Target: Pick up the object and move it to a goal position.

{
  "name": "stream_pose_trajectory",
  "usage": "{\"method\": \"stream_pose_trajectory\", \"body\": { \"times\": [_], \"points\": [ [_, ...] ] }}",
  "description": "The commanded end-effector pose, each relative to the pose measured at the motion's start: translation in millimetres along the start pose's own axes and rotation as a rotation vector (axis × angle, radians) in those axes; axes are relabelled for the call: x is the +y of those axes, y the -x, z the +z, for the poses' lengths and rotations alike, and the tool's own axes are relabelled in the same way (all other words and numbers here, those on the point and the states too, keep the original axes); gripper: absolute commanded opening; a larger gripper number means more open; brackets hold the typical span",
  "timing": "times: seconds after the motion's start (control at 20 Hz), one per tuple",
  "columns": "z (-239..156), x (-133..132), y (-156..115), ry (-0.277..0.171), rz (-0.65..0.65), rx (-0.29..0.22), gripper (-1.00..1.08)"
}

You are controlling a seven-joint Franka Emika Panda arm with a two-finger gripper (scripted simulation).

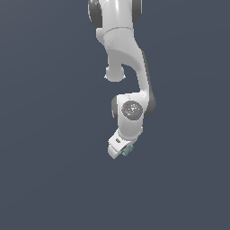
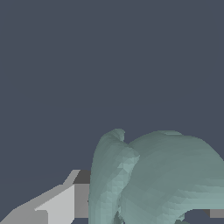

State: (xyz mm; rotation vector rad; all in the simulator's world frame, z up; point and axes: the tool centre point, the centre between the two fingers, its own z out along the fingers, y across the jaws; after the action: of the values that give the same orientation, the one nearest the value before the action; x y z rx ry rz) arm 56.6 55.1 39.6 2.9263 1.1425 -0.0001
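Here, against a flat slate-grey backdrop with no goal marker visible, the white glossy Franka robot arm [image 1: 128, 67] reaches down through the middle of the exterior view, its wrist bent so that the white boxy claw [image 1: 120, 150] tips toward that view's lower left. Just right of the claw's tip, a sliver of the small pale teal-green lumpy object [image 1: 128, 150] peeks out. In the wrist view the same object [image 2: 153, 179] looms close, its curled lobes bulging past a pale grey finger [image 2: 57, 205] on one side, with only a grey scrap of the other finger [image 2: 216, 213] showing; the claw appears narrowed around the object, holding it off any surface. The step in hand looks like the carry to the goal. Doing it well would likely mean keeping the squeeze steady and moving smoothly, since so irregular a shape could twist or slip between flat pads.
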Motion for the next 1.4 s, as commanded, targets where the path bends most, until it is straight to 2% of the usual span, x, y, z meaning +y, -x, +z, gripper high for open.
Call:
{"method": "stream_pose_trajectory", "body": {
  "times": [0.0, 0.25, 0.5, 0.7, 0.95, 1.15, 1.35],
  "points": [
    [0.0, 0.3, 0.2, 0.0, 0.0, 0.0, -1.0],
    [-14.9, 1.9, -11.2, 0.012, -0.021, 0.02, -1.0],
    [-62.1, 4.6, -44.2, 0.047, -0.088, 0.082, -1.0],
    [-125.4, 2.4, -82.3, 0.092, -0.173, 0.163, -1.0],
    [-226.8, -12.9, -129.6, 0.16, -0.304, 0.286, -1.0],
    [-294.5, -29.8, -152.1, 0.203, -0.39, 0.366, -1.0],
    [-340.6, -44.0, -163.3, 0.232, -0.447, 0.421, -1.0]
  ]
}}
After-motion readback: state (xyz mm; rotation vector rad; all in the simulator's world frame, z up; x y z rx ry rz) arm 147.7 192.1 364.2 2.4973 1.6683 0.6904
